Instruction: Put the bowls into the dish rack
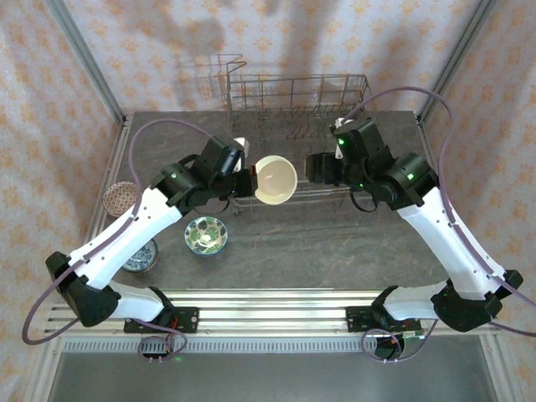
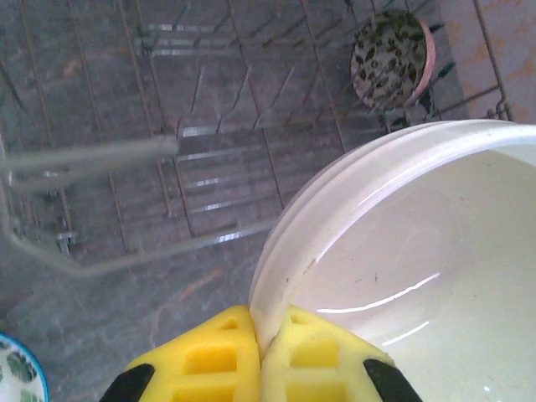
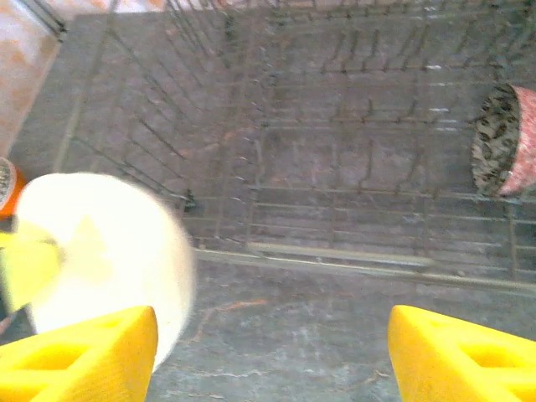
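- Left hand (image 2: 261,352): pinched tight on the rim of the cream bowl (image 1: 275,180), which is tilted just in front of the dish rack (image 1: 297,105) at 12 o'clock.
- Right hand (image 3: 272,360): jaws wide, empty, at the cream bowl's 3 o'clock.
- Green bowl (image 1: 206,234): on the worktop (image 1: 335,243), at the cream bowl's 8 o'clock.
- Speckled bowl (image 2: 389,60): inside the rack.

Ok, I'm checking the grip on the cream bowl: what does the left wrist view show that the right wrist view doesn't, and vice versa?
Left wrist, not right wrist: the left gripper shut on the rim of the cream bowl, seen sharp and close, the bowl's glossy inside, and the edge of a green-patterned bowl at bottom left.
Right wrist, not left wrist: the right gripper open, nothing between its fingers, and the cream bowl's blurred outside.
Both: the dish rack with one speckled bowl standing in it.
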`<state>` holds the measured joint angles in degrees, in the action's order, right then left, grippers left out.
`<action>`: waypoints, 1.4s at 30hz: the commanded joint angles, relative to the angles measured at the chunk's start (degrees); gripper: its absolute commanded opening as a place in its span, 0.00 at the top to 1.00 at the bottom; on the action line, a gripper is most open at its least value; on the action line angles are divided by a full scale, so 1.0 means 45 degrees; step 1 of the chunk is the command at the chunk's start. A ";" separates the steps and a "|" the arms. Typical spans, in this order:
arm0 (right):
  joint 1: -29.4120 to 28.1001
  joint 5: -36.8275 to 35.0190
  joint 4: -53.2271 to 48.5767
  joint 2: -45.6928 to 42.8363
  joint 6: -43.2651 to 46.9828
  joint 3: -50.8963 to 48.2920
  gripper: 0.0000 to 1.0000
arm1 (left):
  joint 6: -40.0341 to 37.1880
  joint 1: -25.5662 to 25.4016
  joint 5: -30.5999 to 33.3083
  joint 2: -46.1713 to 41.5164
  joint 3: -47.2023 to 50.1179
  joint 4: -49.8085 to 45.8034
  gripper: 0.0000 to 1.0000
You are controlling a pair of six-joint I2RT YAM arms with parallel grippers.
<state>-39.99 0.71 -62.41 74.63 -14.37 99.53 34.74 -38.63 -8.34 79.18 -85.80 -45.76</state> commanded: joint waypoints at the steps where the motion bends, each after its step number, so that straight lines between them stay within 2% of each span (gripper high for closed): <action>1: -0.0378 0.0043 -0.0395 0.0507 0.0303 0.0737 0.32 | -0.0687 -0.0126 0.1135 0.0492 -0.1168 -0.0105 1.00; 6: -0.0603 -0.0084 -0.0391 0.1297 0.0246 0.0936 0.37 | -0.1447 -0.0191 0.1770 0.1101 -0.2319 -0.0563 1.00; 9: -0.0672 -0.0976 -0.0466 0.1733 0.0061 0.1078 0.43 | -0.1647 -0.0223 0.1837 0.1318 -0.2702 -0.0701 1.00; 13: -0.0665 -0.1839 -0.0260 0.2001 -0.0120 0.1016 0.50 | -0.1685 -0.0224 0.1894 0.1515 -0.2971 -0.0795 1.00; 25: -0.0674 -0.2491 0.0110 0.2365 -0.0434 0.0610 0.67 | -0.1433 -0.0233 0.1601 0.2302 -0.3856 -0.1304 1.00; 42: -0.0762 -0.3251 -0.0198 0.2878 -0.0903 0.0676 0.66 | -0.1197 -0.0526 0.1733 0.2770 -0.4390 -0.1701 1.00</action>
<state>-43.11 -10.41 -62.54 87.20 -17.15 102.69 28.60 -40.42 -2.02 91.57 -102.52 -53.67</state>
